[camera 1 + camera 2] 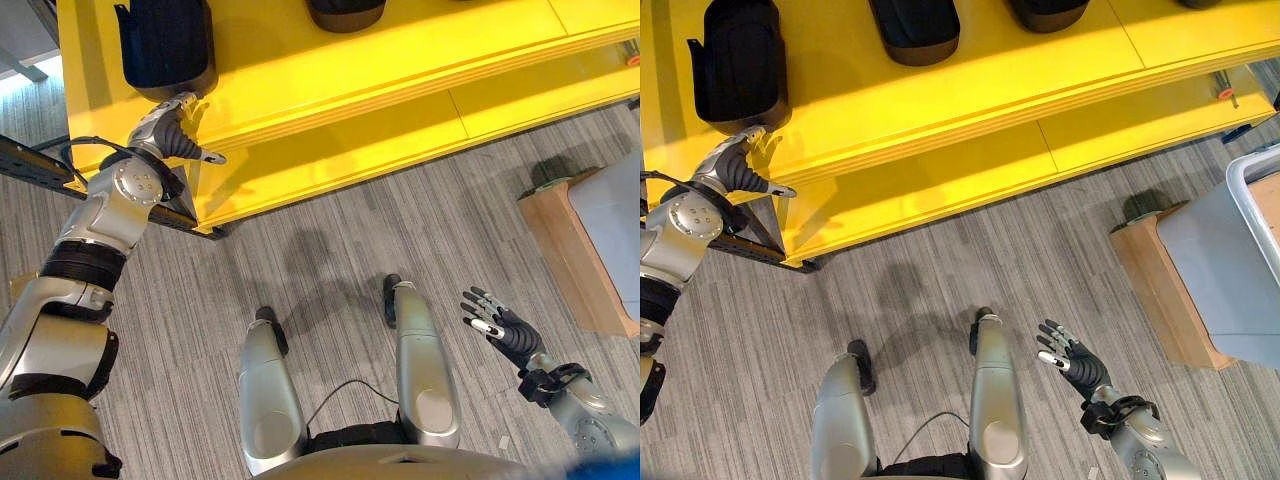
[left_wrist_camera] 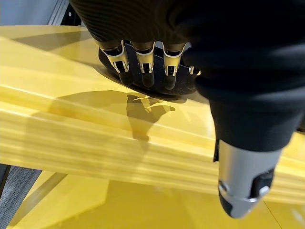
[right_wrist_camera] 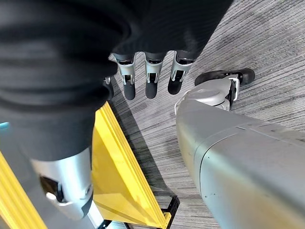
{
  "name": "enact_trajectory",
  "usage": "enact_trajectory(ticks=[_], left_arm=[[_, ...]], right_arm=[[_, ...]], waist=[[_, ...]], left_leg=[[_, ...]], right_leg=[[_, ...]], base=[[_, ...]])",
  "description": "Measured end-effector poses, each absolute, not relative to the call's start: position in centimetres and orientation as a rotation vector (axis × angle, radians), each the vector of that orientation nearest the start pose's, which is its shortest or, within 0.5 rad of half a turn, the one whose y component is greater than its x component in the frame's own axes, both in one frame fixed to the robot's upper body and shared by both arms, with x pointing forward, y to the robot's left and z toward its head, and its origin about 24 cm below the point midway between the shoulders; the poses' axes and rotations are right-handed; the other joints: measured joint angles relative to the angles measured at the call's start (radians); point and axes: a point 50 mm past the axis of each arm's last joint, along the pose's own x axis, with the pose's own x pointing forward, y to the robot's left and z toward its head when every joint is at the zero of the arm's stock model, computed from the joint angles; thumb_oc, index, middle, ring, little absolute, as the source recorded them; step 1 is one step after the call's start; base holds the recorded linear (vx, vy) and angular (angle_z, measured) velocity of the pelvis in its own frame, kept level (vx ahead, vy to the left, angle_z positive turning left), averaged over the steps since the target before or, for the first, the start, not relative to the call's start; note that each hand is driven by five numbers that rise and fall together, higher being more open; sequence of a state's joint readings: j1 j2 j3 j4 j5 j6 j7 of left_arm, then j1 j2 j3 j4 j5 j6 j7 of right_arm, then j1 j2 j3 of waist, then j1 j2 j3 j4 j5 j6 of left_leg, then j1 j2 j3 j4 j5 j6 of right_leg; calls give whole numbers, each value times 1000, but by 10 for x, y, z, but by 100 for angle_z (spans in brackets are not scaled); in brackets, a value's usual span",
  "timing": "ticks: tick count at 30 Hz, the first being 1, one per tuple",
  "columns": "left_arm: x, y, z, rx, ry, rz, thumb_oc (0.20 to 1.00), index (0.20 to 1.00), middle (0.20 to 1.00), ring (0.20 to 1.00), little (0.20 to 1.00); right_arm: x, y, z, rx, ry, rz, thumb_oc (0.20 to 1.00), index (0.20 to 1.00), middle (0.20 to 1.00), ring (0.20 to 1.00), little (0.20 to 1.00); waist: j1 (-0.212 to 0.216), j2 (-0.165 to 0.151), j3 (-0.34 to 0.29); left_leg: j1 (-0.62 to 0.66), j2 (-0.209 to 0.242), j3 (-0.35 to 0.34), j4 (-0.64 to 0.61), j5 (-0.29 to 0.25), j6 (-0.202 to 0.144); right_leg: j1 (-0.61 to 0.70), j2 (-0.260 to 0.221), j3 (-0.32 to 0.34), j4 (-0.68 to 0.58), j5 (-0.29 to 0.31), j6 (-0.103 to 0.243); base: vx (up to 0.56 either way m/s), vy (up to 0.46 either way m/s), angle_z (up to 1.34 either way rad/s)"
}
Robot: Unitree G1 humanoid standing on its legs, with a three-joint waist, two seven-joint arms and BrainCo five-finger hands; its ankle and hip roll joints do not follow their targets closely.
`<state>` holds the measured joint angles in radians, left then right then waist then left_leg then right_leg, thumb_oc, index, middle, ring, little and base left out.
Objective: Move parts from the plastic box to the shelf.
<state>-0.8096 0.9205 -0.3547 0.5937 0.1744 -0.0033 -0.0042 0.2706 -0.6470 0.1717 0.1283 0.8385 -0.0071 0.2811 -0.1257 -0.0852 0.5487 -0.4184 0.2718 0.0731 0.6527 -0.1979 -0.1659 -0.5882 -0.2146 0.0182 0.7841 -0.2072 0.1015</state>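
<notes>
A black moulded part (image 1: 165, 45) lies on the top board of the yellow shelf (image 1: 400, 70) at the left. My left hand (image 1: 175, 135) hovers at the shelf's front edge just below that part, open and empty; its straight fingers (image 2: 145, 71) reach to the part's (image 2: 157, 90) near edge. Three more black parts (image 1: 915, 28) (image 1: 1045, 12) lie further right on the shelf. The grey plastic box (image 1: 1230, 260) stands at the right on a wooden stand (image 1: 1155, 290). My right hand (image 1: 1070, 362) is low over the carpet, open with spread fingers and holding nothing.
A lower yellow board (image 1: 400, 150) juts out below the top one. The shelf's dark metal frame (image 1: 30, 165) runs out at the left. A small orange-tipped item (image 1: 1223, 90) sits at the shelf's far right end. Grey carpet (image 1: 330, 240) lies between shelf and box.
</notes>
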Motion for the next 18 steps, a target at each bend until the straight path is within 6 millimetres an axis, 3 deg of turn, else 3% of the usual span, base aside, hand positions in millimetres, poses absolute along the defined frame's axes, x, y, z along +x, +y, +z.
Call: enact_trajectory(ticks=[10,18], left_arm=[[360,294,220,1133,-109,117,1000,1000,1000,1000,1000],[365,294,238,1180,-113,117,1000,1000,1000,1000,1000]], right_arm=[[175,-250,-14,257,425,229,1000,1000,1000,1000,1000],[174,-251,-17,259,438,227,1000,1000,1000,1000,1000]], waist=[[0,2,0],[5,4,0]], left_leg=[[1,1,0,-3,1,-2],[14,1,0,-5,3,-6]], right_leg=[[-2,0,0,5,-1,0],[1,1,0,22,-11,-5]], base=[[0,0,0],[0,-2,0]])
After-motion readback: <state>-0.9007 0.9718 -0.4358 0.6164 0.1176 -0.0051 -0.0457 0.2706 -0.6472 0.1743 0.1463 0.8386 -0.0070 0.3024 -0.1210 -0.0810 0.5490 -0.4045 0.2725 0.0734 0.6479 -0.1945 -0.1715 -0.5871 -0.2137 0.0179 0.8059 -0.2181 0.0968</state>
